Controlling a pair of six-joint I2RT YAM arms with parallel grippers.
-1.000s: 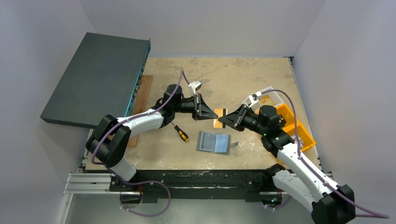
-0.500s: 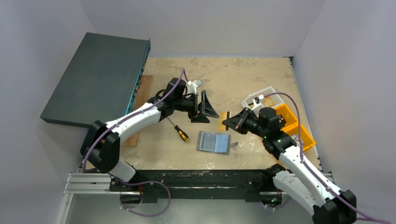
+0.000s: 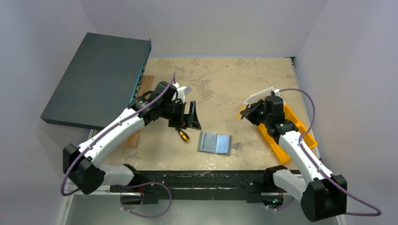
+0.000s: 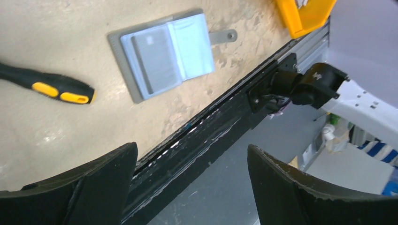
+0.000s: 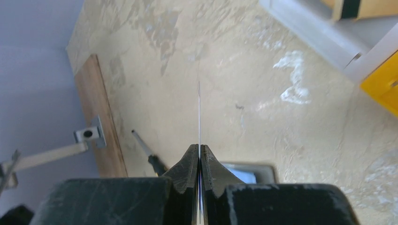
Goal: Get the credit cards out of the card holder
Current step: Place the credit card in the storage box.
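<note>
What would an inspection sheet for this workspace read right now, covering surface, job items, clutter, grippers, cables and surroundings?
surface: beige table, stained and scuffed.
job's things: card holder lies open and flat near the front edge; one card held edge-on; a tan card in the clear tray.
clutter: screwdriver beside the holder; orange bins at right; wooden board at left.
grippers: left gripper open, empty; right gripper shut on the card.
cables: purple cable loops off each arm, above the table.
surroundings: large dark box far left; plain walls.
</note>
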